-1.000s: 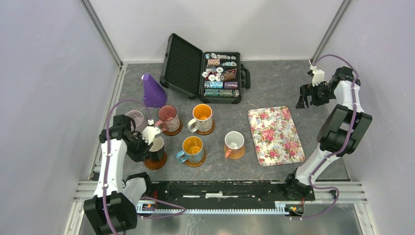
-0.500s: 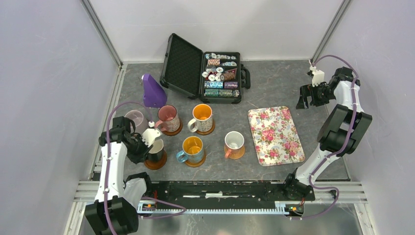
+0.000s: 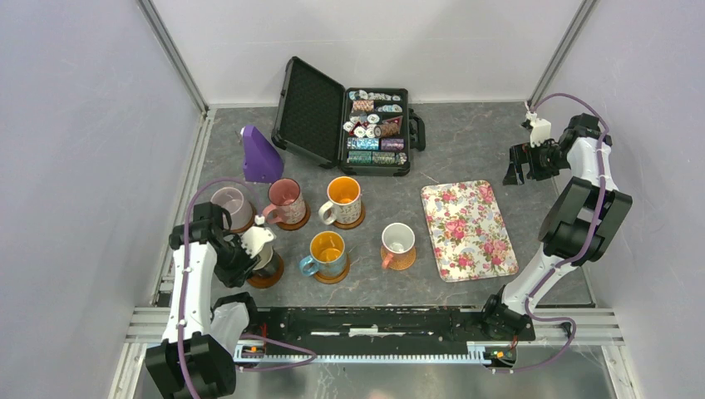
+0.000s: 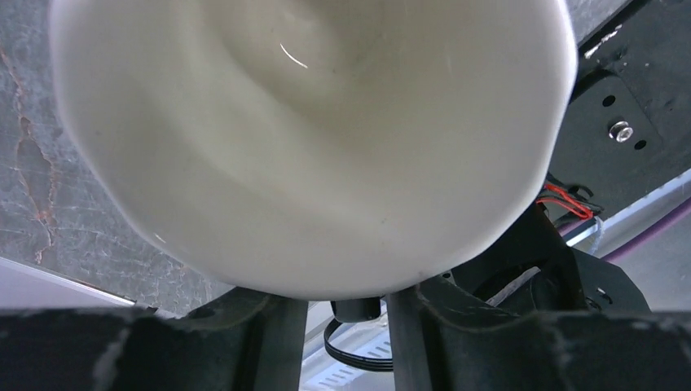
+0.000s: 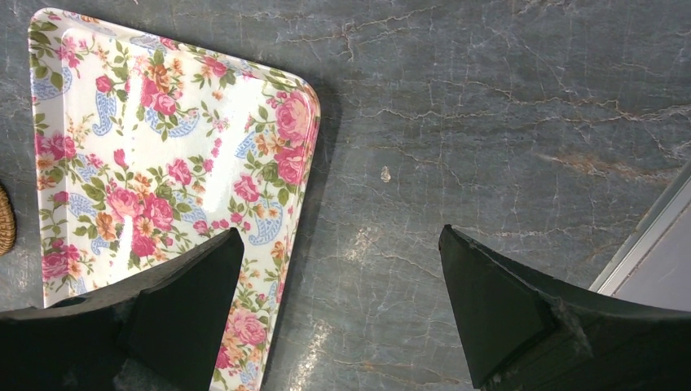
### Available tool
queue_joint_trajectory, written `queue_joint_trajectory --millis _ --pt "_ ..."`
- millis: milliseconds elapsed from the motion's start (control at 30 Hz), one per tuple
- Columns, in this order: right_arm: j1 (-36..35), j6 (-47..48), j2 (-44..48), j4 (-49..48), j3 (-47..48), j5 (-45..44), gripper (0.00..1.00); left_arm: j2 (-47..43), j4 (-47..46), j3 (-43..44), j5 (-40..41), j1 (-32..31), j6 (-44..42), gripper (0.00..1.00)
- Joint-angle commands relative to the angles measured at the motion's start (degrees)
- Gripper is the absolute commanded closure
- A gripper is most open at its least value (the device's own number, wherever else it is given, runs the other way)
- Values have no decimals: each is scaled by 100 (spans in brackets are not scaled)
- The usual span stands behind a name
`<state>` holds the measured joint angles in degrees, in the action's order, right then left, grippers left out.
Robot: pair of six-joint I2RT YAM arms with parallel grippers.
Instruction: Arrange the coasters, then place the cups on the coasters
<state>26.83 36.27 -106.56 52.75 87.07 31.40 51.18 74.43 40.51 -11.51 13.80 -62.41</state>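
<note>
Has the left end effector (image 4: 344, 308) at the rim of the black ceramic mug with cream inside (image 4: 310, 147), fingers (image 4: 269, 342) slightly parted (cream bowl fills the wrist view). Has that mug upright on a glossy brown round wooden coaster (image 3: 271, 280), near-left on the grey marbled table (image 3: 465, 141). Holds the right end effector (image 5: 338, 244) spread wide and empty beside the rectangular floral tray (image 5: 147, 147)

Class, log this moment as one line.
left gripper: jaws apart at black ceramic mug on brown wooden coaster | right gripper: open, empty, beside floral rectangular tray
</note>
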Motion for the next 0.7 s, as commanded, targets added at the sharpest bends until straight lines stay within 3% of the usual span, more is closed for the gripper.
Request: queue_joint_trajectory --millis 0,467,667 --pt "-10 47 57 -105 -8 42 2 -69 144 -25 120 27 -373 52" --pt "-11 4 -33 -169 -14 70 2 -24 849 636 247 43 -651 28" --pt "-11 -56 -110 -230 -8 121 2 248 1428 1410 177 42 -768 5"
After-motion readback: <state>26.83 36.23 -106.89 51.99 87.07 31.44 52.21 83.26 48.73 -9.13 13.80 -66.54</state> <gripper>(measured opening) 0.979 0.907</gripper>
